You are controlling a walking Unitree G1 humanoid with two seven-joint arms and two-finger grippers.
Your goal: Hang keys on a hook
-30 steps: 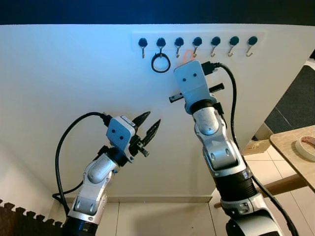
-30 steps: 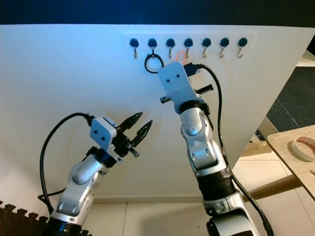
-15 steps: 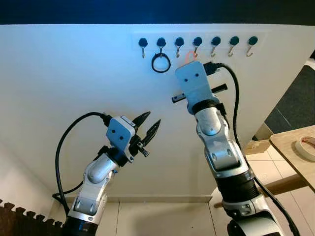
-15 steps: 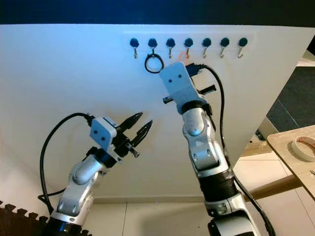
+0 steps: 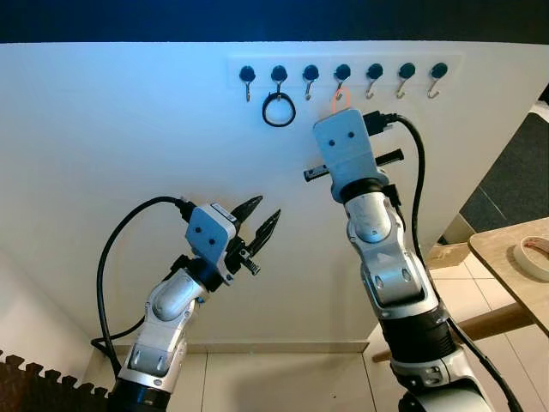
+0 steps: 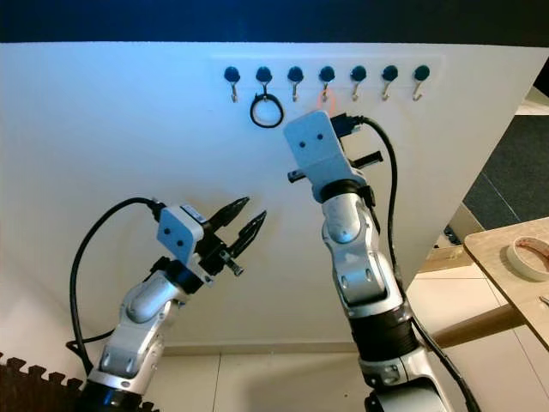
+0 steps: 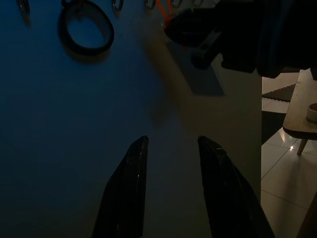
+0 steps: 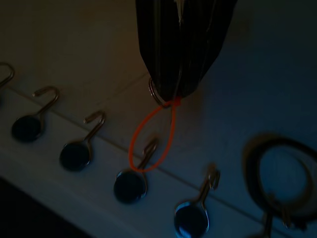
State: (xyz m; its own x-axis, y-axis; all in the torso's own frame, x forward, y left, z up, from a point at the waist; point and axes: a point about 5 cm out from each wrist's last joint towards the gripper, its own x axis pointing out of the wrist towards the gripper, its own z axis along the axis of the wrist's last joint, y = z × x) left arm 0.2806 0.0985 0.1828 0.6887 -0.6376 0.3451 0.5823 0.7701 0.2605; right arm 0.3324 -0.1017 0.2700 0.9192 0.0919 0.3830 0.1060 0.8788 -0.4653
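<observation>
A white rail [image 5: 386, 60] high on the wall carries several metal hooks. A black ring [image 5: 279, 110] hangs from the second hook. My right gripper [image 8: 179, 87] is raised to the rail and shut on the keys, of which a metal key ring [image 8: 155, 94] and an orange loop [image 8: 173, 104] show below the fingertips. The orange loop [image 5: 337, 99] lies over the fourth hook [image 8: 148, 148]; I cannot tell whether it is caught on it. My left gripper [image 5: 262, 219] is held open lower left, away from the wall hooks, with nothing in it.
A wooden table [image 5: 506, 257] with a roll of tape [image 5: 536, 256] stands at the right edge. A cardboard box [image 5: 446, 255] sits on the tiled floor behind my right arm. A dark foam mat [image 5: 34, 386] lies at the lower left.
My right arm has shifted slightly right along the rail, bringing the orange loop under the fourth hook. The left arm has not moved.
</observation>
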